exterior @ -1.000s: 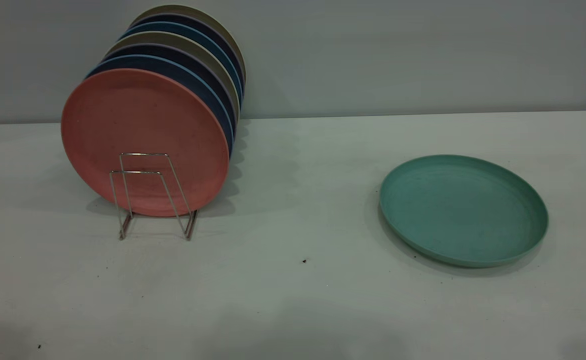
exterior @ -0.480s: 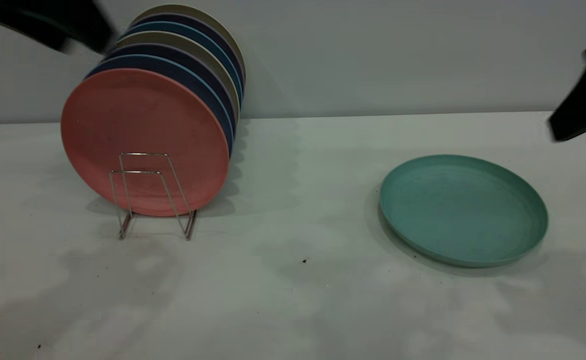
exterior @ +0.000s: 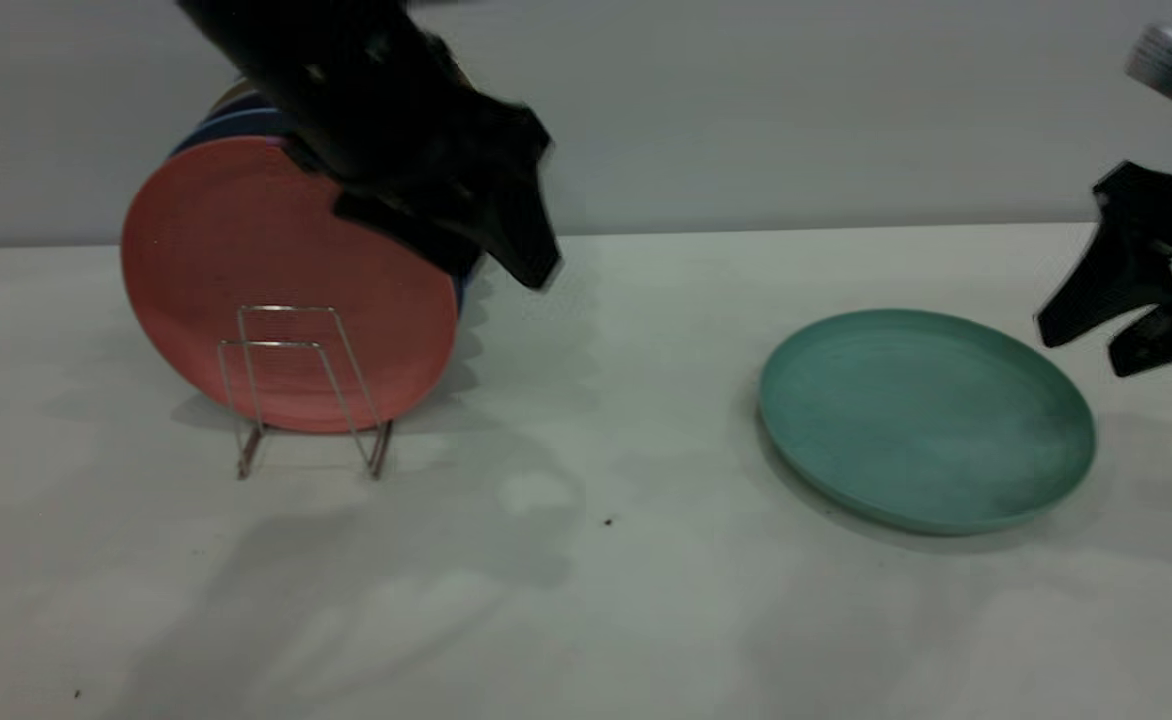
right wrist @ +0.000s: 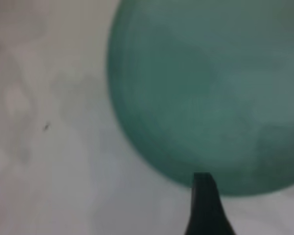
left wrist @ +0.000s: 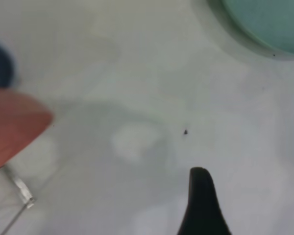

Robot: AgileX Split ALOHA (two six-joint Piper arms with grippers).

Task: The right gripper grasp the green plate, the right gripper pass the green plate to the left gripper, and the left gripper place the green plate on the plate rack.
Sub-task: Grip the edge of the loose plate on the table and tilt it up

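The green plate [exterior: 926, 420] lies flat on the white table [exterior: 606, 600], untouched, as the right gripper [exterior: 1081, 340] hangs just beside its far right rim with fingers parted. The left gripper [exterior: 516, 250] hovers in front of the salmon-pink plate [exterior: 276, 290] standing in the plate rack [exterior: 301, 390]; its fingers are spread. The low rim offers little purchase, so a shallow pinch could probably slip or skid the plate away.
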